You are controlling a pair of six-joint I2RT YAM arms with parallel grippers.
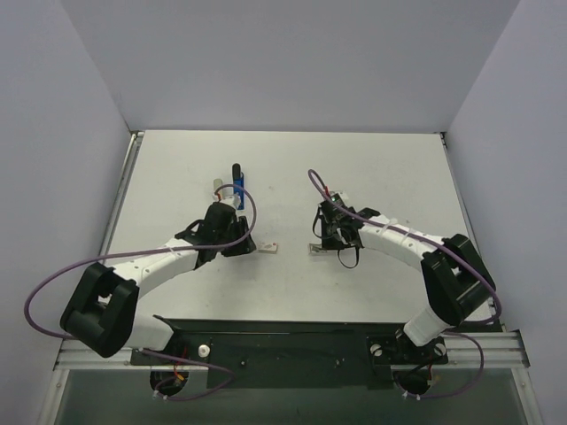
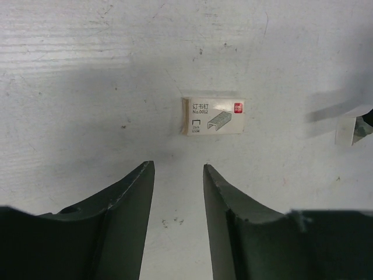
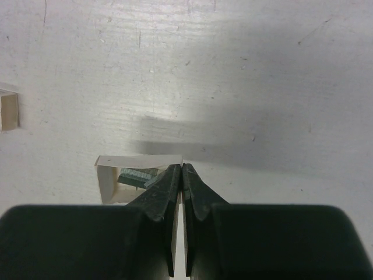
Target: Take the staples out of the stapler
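White bench (image 1: pixel 372 168): left end effector (image 2: pixel 179 169) half-open, empty, near staple box (image 2: pixel 214 115); right end effector (image 3: pixel 182 169) pinched closed at cardboard staple tray (image 3: pixel 108 175); blue stapler (image 1: pixel 237 184) apart.

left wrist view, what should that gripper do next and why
Probably move the left gripper forward to the staple box and close on it: its jaws stand open and empty, the box lies flat ahead, and neither gripper holds the stapler.
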